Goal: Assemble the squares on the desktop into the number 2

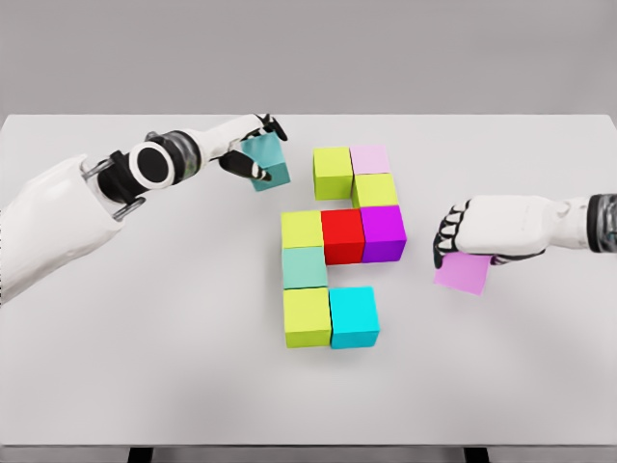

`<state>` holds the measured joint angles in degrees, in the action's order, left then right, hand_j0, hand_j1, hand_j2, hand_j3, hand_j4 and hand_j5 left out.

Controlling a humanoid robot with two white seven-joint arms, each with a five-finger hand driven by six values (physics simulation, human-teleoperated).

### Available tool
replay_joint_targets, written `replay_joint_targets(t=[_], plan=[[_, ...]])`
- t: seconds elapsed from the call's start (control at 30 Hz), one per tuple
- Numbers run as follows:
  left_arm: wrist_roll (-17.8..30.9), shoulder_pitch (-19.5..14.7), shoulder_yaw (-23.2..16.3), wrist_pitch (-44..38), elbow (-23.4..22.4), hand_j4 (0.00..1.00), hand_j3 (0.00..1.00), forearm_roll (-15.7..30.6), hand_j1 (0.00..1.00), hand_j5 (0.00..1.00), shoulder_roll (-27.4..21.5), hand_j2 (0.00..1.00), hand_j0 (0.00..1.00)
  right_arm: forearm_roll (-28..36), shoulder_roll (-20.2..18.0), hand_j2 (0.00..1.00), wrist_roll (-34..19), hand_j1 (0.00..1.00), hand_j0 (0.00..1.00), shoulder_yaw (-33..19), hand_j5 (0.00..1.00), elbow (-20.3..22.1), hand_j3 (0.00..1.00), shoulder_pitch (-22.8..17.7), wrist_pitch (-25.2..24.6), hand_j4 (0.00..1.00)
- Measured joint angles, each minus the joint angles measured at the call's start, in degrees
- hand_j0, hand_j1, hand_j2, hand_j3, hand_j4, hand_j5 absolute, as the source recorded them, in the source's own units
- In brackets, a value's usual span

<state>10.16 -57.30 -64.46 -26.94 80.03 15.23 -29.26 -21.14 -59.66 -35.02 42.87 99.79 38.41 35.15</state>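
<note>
Two blocks are in hand while the figure on the counter stands unfinished; risks are noted left to right.

Left side: the left hand is closed on a teal block, fingers wrapped over its top and near face, the block tilted and apparently lifted clear of the counter. The forearm reaches in from the lower left with the wrist turned inward. Judged risk: a tilted block set down askew could land crooked or nudge the yellow-green block at the top left of the figure, shifting the row.

Centre: the assembled blocks sit touching, from the top row with the pale pink block down to the cyan block at the bottom. The bottom row looks short on its right, so the figure is probably incomplete.

Right side: the right hand is clamped over a pink block, palm down, arm entering from the right edge. The block shows beneath the fingers, well apart from the figure. Judged risk: dragging it in could push the magenta block out of line.
</note>
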Motion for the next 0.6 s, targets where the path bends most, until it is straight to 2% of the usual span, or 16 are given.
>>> replay_joint_targets(t=[0.3,0.6], plan=[[0.1,0.0,-0.1,0.2,0.2,0.40,0.40,-1.1,0.40,0.40,0.8,0.40,0.40,1.7,0.5,0.67,0.0,0.67,0.67,0.9,0.67,1.0,0.67,-0.8,0.0,0.67],[0.1,0.0,-0.1,0.4,0.0,0.40,0.40,-4.0,0.40,0.40,2.4,0.40,0.40,1.9,2.0,0.67,0.0,0.67,0.67,2.6,0.67,1.2,0.67,0.9,0.0,0.67]])
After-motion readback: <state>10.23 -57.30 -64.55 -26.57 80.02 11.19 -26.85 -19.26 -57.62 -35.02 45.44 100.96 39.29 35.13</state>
